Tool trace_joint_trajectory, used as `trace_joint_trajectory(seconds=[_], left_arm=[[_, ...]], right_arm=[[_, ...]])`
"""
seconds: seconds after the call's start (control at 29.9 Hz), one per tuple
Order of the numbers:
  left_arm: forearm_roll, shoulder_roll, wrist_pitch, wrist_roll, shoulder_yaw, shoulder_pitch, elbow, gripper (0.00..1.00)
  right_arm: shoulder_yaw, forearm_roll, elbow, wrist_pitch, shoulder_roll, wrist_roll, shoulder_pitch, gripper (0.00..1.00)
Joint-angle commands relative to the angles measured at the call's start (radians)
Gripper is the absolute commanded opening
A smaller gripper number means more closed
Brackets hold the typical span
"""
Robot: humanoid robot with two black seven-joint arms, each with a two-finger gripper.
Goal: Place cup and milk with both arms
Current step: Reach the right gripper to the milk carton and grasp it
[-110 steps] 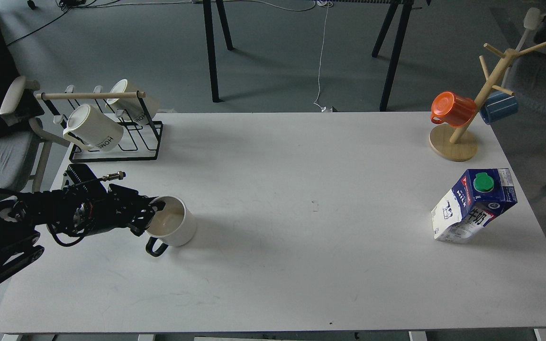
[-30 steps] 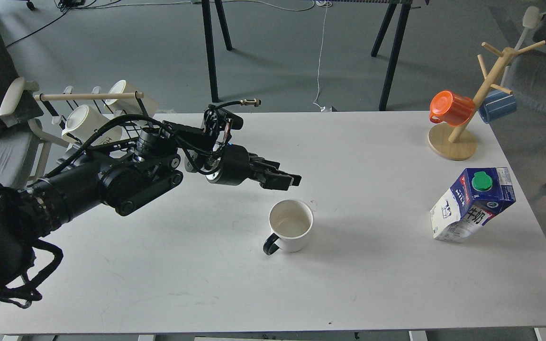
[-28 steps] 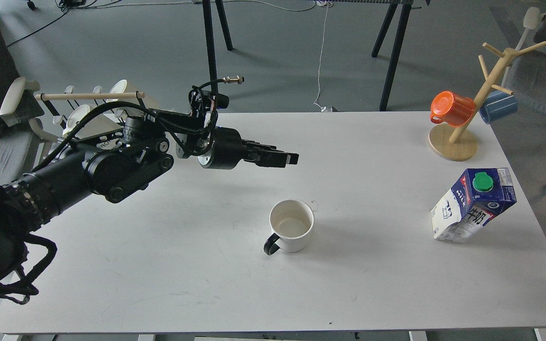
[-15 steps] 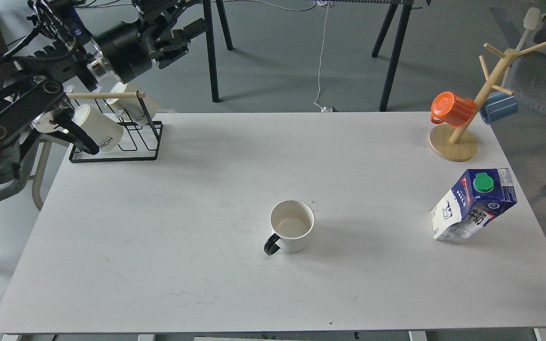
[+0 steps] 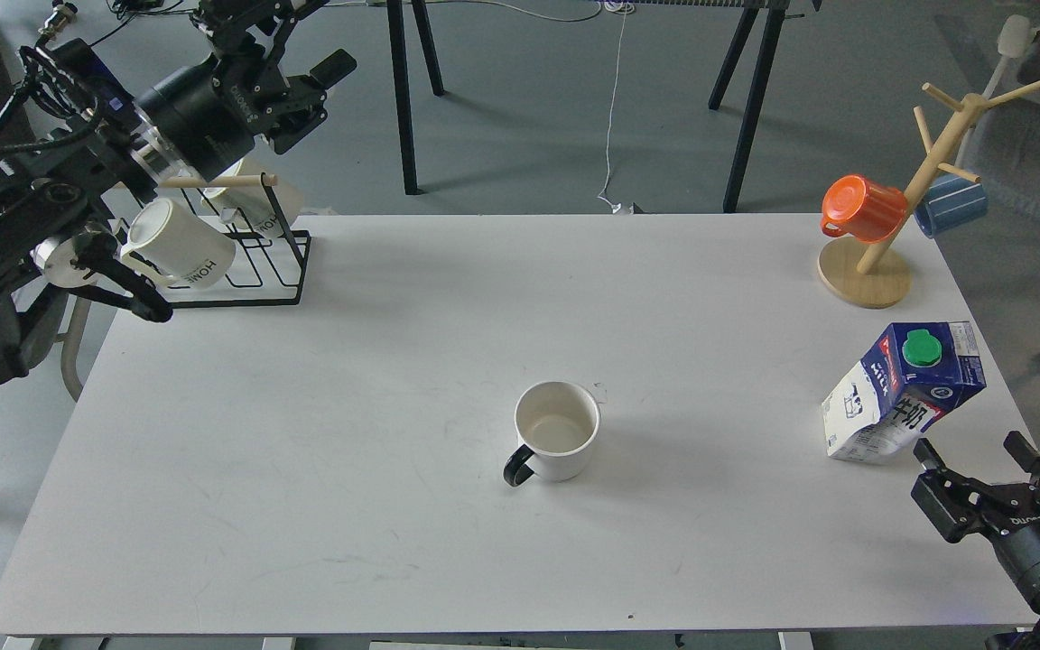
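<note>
The cup point(image 5: 556, 433), white with a black handle point(image 5: 516, 469) pointing front-left, stands upright near the middle of the white table point(image 5: 321, 469). The milk point(image 5: 904, 390), a blue and white carton with a green cap, stands near the table's right edge and looks tilted. My left gripper point(image 5: 303, 41) is open and empty, raised high at the far left, well away from the cup. My right gripper point(image 5: 976, 453) is open and empty at the front right. It is just below and right of the carton, not touching it.
A black wire rack point(image 5: 240, 271) with cream "HOME" mugs point(image 5: 179, 251) stands at the back left under my left arm. A wooden mug tree point(image 5: 872, 271) with an orange mug point(image 5: 863, 208) and a blue mug point(image 5: 950, 204) stands at the back right.
My left arm let go of the cup at the table's middle, then rose and drew back to the far left. My right gripper has come into view at the front right, near the milk.
</note>
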Motion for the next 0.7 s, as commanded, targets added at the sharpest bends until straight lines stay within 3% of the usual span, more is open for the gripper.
trace_joint_trajectory(seconds=[0.0,0.23,0.67], left_arm=[[0.002,0.006,0.0,0.0,0.0,0.0,-0.007,0.8],[0.003,0.0,0.0,0.0,0.002,0.006,-0.008,0.8],[0.008,-0.003,0.0,0.0,0.0,0.035,-0.008,0.8]], right_arm=[[-0.015,-0.058,-0.045,0.0,0.076,0.0,0.027,0.99],[-0.016,-0.128,-0.071,0.0,0.168,0.0,0.03,0.99],[0.002,-0.128,-0.137,0.0,0.202,0.0,0.071,0.99]])
